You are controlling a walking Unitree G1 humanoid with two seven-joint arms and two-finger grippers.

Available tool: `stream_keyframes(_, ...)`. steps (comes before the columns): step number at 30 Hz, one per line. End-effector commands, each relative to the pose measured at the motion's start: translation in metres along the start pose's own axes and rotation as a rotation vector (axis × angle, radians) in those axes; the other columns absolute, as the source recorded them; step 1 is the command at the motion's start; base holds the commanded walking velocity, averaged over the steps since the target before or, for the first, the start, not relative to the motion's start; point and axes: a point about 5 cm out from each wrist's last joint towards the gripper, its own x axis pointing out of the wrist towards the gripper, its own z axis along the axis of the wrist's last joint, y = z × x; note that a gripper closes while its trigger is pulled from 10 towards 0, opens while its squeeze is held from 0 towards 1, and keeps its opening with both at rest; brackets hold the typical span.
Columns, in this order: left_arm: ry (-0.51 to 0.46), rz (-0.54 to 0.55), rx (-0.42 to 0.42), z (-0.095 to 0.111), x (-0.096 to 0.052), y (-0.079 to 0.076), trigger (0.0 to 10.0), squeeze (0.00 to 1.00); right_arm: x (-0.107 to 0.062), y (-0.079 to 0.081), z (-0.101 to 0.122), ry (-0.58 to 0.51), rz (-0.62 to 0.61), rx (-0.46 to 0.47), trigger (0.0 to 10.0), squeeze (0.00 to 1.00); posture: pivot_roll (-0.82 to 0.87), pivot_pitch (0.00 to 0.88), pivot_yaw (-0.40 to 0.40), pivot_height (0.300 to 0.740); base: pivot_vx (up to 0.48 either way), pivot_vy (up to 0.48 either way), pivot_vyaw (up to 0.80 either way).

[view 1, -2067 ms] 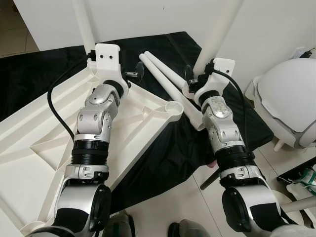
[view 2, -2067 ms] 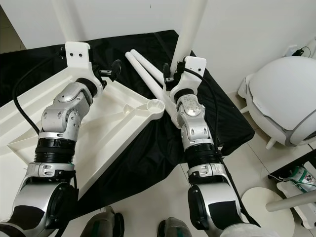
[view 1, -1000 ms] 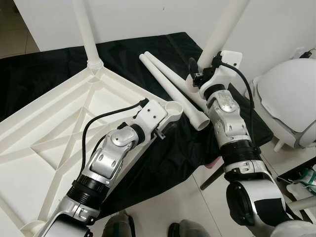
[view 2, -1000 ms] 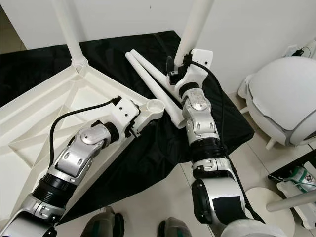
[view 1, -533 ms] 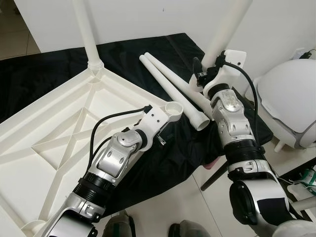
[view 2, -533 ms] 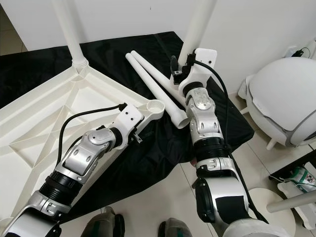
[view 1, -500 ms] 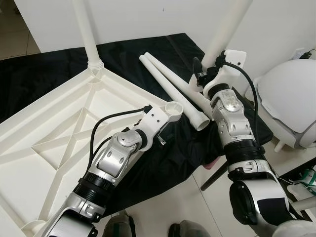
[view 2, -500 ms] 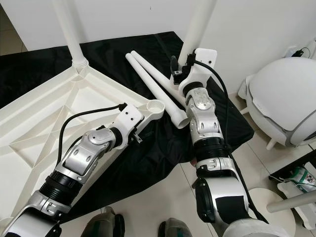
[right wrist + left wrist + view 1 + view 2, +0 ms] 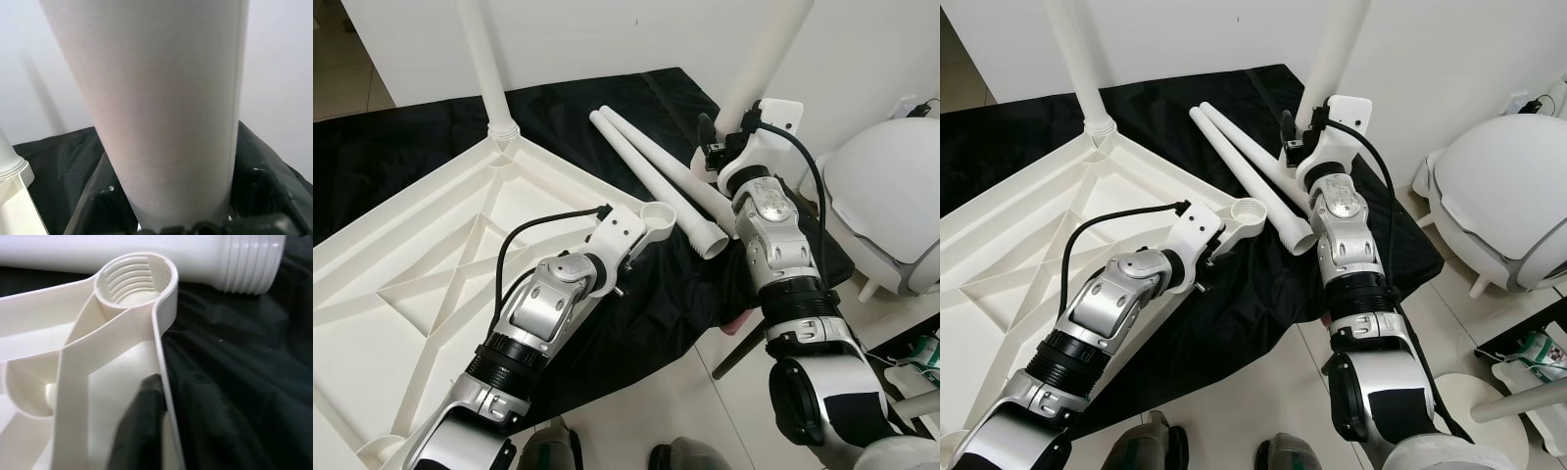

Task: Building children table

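Note:
The white tabletop lies upside down on a black cloth. One white leg stands screwed into its far corner. The near right corner has a bare threaded socket. My left gripper sits just in front of that socket, straddling the tabletop's rim, with one black finger pressed against the rim's inner wall. My right gripper is shut on another white leg, held tilted up beside the wall. Two loose legs lie on the cloth between the socket and the right arm.
A white domed object stands on the tiled floor at the right. The white wall runs close behind the cloth. The threaded end of a loose leg lies close beyond the socket. My feet are at the cloth's near edge.
My left arm left the far corner leg, swung down to the near socket corner and settled on the rim. My right gripper carried its leg a little higher and farther back.

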Motion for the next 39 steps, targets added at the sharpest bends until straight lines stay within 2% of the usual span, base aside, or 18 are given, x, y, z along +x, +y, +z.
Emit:
stream_keyframes(1,0.082,0.054,0.005,-0.015,0.0,0.002,0.0,0.0,0.002,-0.002,0.005,-0.014,-0.007,-0.009,10.0,0.0,-0.06,0.002,0.03,0.74,0.0,0.0,0.0)
stream_keyframes(8,0.1,0.028,0.029,-0.017,-0.007,0.002,0.0,0.0,0.001,-0.003,0.005,-0.014,-0.011,-0.011,10.0,0.0,-0.06,0.005,0.033,0.74,0.0,0.0,0.0)
stream_keyframes(16,0.132,-0.031,0.058,-0.026,-0.027,-0.002,0.1,0.0,0.002,-0.004,0.004,-0.01,-0.014,-0.013,10.0,0.0,-0.05,0.007,0.028,0.74,0.0,0.0,0.0)
stream_keyframes(17,0.131,-0.036,0.059,-0.025,-0.03,-0.002,1.1,0.0,0.002,-0.004,0.004,-0.009,-0.012,-0.012,10.0,0.0,-0.05,0.007,0.028,0.74,0.0,0.0,0.0)
stream_keyframes(20,0.13,-0.044,0.06,-0.025,-0.033,-0.003,1.1,0.0,0.003,-0.003,0.004,-0.007,-0.008,-0.011,10.0,0.0,-0.04,0.006,0.024,0.74,0.0,0.0,0.0)
stream_keyframes(21,0.129,-0.078,0.062,-0.025,-0.041,-0.007,0.0,0.0,0.004,0.0,0.004,-0.002,0.009,-0.015,10.0,0.0,-0.04,0.007,0.018,0.74,0.0,0.0,0.0)
stream_keyframes(23,0.134,-0.096,0.069,-0.025,-0.045,-0.008,0.0,0.0,0.005,0.001,0.004,0.0,0.015,-0.018,10.0,0.0,-0.04,0.007,0.017,0.74,0.0,0.0,0.0)
stream_keyframes(24,0.131,-0.107,0.069,-0.025,-0.047,-0.01,1.1,0.0,0.005,0.001,0.004,0.001,0.019,-0.018,10.0,0.0,-0.04,0.006,0.013,0.74,0.0,0.0,0.0)
stream_keyframes(25,0.131,-0.107,0.069,-0.025,-0.047,-0.01,1.1,0.0,0.005,0.001,0.004,0.001,0.019,-0.018,10.0,0.0,-0.04,0.006,0.013,0.74,0.0,0.0,0.0)
stream_keyframes(26,0.125,-0.108,0.057,-0.023,-0.048,-0.011,2.7,0.0,0.006,0.001,0.004,0.002,0.02,-0.02,10.0,0.0,-0.04,0.006,0.012,0.74,0.0,0.0,0.0)
stream_keyframes(27,0.117,-0.106,0.052,-0.021,-0.048,-0.011,2.7,0.0,0.006,0.001,0.004,0.004,0.02,-0.023,10.0,0.0,-0.04,0.005,0.012,0.74,0.0,0.0,0.0)
stream_keyframes(28,0.109,-0.106,0.046,-0.018,-0.047,-0.012,8.7,0.0,0.006,0.001,0.004,0.006,0.021,-0.025,10.0,0.0,-0.04,0.005,0.011,0.74,0.0,0.0,0.0)
stream_keyframes(29,0.1,-0.107,0.035,-0.015,-0.045,-0.013,10.0,0.0,0.007,0.001,0.004,0.007,0.023,-0.027,10.0,0.0,-0.04,0.003,0.007,0.74,0.0,0.0,0.0)
stream_keyframes(31,0.094,-0.106,0.026,-0.014,-0.043,-0.014,10.0,0.0,0.007,0.001,0.004,0.007,0.025,-0.028,10.0,0.0,-0.04,0.003,0.007,0.74,0.0,0.0,0.0)
stream_keyframes(32,0.088,-0.108,0.015,-0.012,-0.041,-0.015,10.0,0.34,0.008,0.002,0.004,0.008,0.028,-0.029,10.0,0.0,-0.04,0.002,0.004,0.74,0.0,0.0,0.0)
stream_keyframes(33,0.088,-0.108,0.015,-0.012,-0.041,-0.015,10.0,0.34,0.008,0.002,0.004,0.008,0.028,-0.029,10.0,0.0,-0.04,0.002,0.004,0.74,0.0,0.0,0.0)
stream_keyframes(34,0.065,-0.111,-0.006,-0.008,-0.037,-0.016,10.0,1.0,0.008,0.003,0.004,0.008,0.035,-0.032,10.0,0.0,-0.04,0.0,0.003,0.74,0.0,0.0,0.0)
stream_keyframes(39,0.041,-0.12,-0.012,-0.002,-0.036,-0.018,10.0,1.0,0.009,0.003,0.004,0.01,0.04,-0.033,10.0,0.0,-0.04,0.0,0.002,0.74,0.0,0.0,0.0)
